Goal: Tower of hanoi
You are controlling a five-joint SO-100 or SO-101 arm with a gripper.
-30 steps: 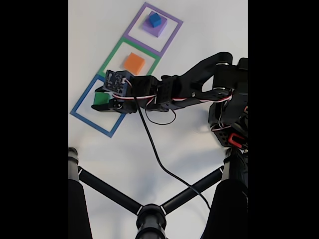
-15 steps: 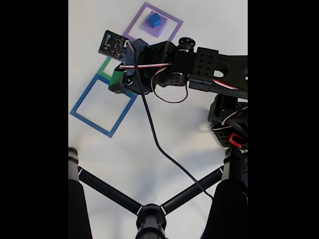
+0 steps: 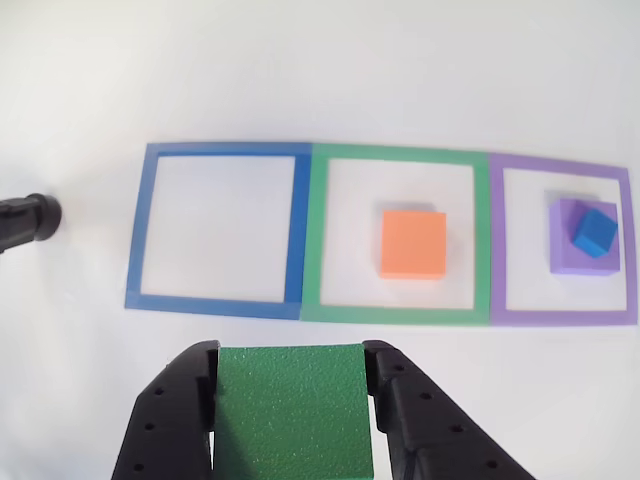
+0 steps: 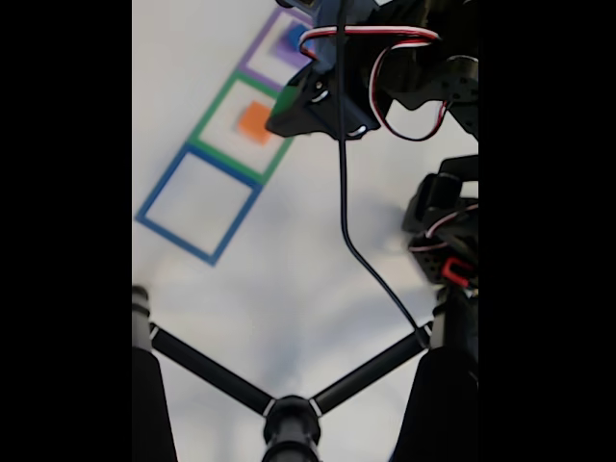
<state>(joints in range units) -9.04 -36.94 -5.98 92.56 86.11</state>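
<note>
My gripper [image 3: 290, 420] is shut on a green block [image 3: 292, 410], held high above the table at the bottom of the other view. In the fixed view the gripper [image 4: 289, 106] hangs blurred over the right side of the green square [image 4: 207, 125], a sliver of the green block [image 4: 286, 100] showing. On the table lie three taped squares: blue [image 3: 140, 230], empty; green [image 3: 310, 240] with an orange block [image 3: 413, 243]; purple [image 3: 497, 250] with a purple block [image 3: 570, 255] carrying a small blue cube [image 3: 594, 231].
A black tripod [image 4: 279, 409] spreads its legs across the near part of the fixed view. The arm's base [image 4: 445, 231] stands at the right. A black cable [image 4: 361, 260] trails from the wrist. A dark knob [image 3: 28, 220] pokes in at the left edge.
The gripper took the green block out of the blue square, lifted it, and swung up and to the right, from over the blue square to beside the green one.
</note>
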